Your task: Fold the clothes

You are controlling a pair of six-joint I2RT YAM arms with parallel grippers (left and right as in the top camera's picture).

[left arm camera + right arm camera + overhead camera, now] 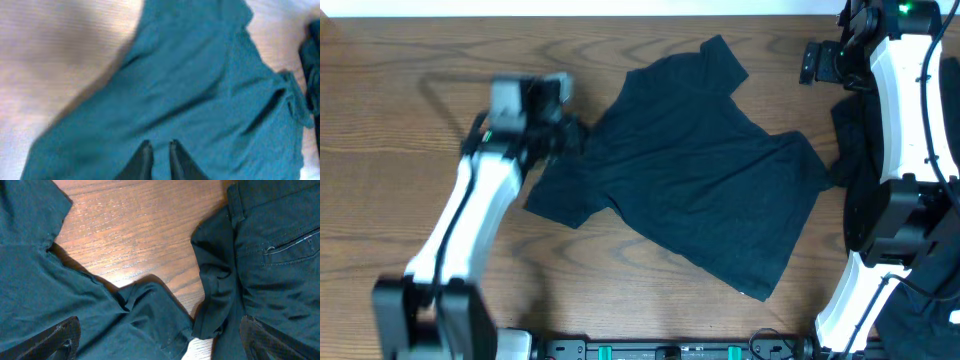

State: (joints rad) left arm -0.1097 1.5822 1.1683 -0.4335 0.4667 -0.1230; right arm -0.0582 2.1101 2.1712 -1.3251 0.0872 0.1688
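No fold has been made yet. The T-shirt [690, 170] is laid out open and flat on the table [410, 60], a little crooked, so every fold is left to do. A second dark piece, the trousers [280, 255], is bunched up and not folded either.

The left gripper [159, 147] is seen with its jaws pressed close together, with only a thin slit between them. The T-shirt is spread out ahead of these jaws and under them. Whether a bit of cloth is caught in the slit cannot be told: the left wrist picture is blurred, and the fingers are cut off at the bottom edge. From above, this gripper is smeared too, right at the shirt's edge.

The right gripper [160, 332] is held wide open, and nothing is held in it. Under the gap between its jaws a corner of the T-shirt is seen, just beside the trousers. The trousers lie by one jaw and the shirt's body by the other. From above, much of the trousers is hidden under the right arm [910, 100], and the shirt's collar cannot be made out.
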